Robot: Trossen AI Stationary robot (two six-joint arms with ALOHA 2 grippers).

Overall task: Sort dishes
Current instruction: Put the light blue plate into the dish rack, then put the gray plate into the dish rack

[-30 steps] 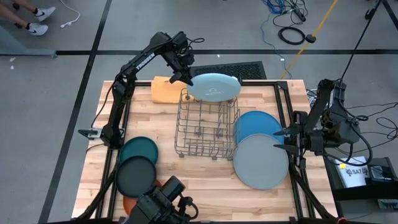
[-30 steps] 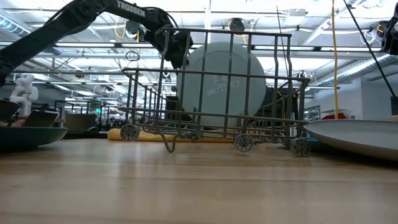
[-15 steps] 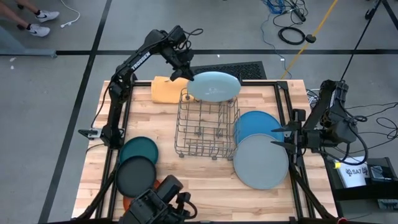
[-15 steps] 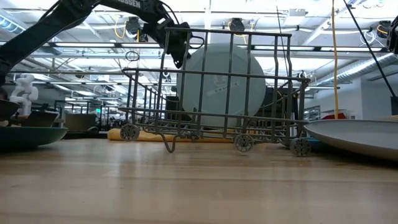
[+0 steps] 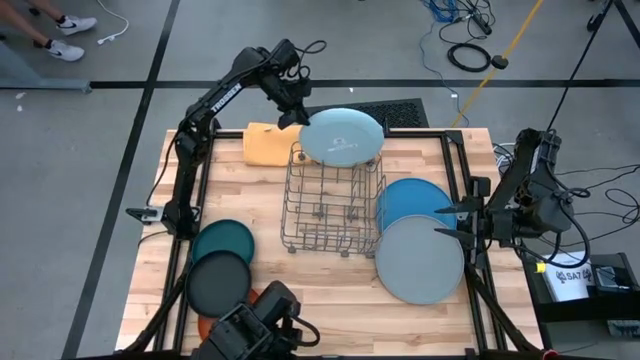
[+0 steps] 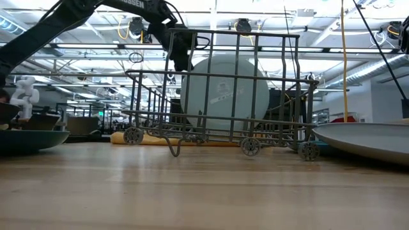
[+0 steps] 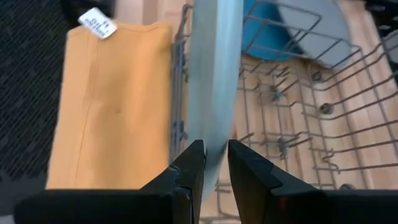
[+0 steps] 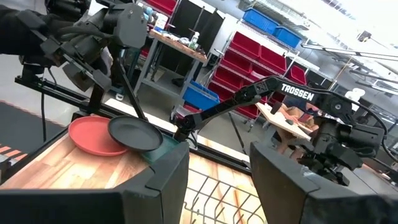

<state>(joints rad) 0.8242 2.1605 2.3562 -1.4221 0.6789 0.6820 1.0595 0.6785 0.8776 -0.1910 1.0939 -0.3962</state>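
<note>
A: Wire rack [image 5: 330,205], table centre — contents?
B: One item. Light blue plate [image 5: 341,137], on edge at the rack's 12 o'clock end, pinched by the rim in the left gripper [image 5: 296,117].
A: Other dishes?
B: Medium blue plate [image 5: 414,200] and grey plate [image 5: 419,258] at 3 o'clock; dark teal plate [image 5: 223,241], black plate [image 5: 220,282] and orange plate [image 8: 93,135] at 8 o'clock.
A: Right gripper [image 5: 447,221]?
B: Fingers spread, empty, over the grey plate's edge.
A: Writing?
B: "TROSSEN" on the left arm [image 6: 132,4].
</note>
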